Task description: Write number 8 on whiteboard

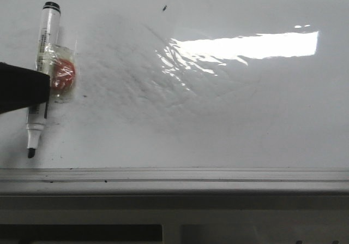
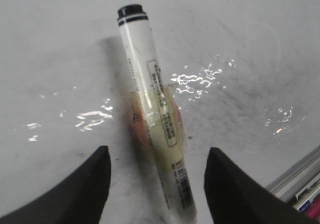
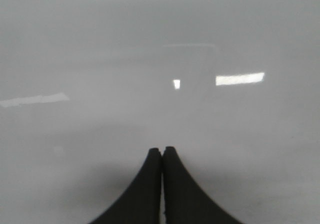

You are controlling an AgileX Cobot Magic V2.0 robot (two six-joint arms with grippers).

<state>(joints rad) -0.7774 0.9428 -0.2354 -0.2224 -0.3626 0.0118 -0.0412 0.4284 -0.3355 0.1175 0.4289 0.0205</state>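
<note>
A white marker (image 1: pixel 43 69) with a black cap end and bare dark tip lies on the glossy whiteboard (image 1: pixel 218 118) at the far left, with a taped red-orange blob on its middle. My left gripper (image 2: pixel 157 159) is open, its two black fingers astride the marker (image 2: pixel 155 114) without touching it. In the front view only a black part of the left gripper (image 1: pixel 22 85) shows at the left edge, over the marker. My right gripper (image 3: pixel 162 150) is shut and empty above bare white board. No figure 8 shows on the board.
A small dark speck (image 1: pixel 164 7) sits near the board's top. The grey metal frame edge (image 1: pixel 174 179) runs along the near side. A bright light reflection and wrinkled film (image 1: pixel 218 50) cross the board's middle right.
</note>
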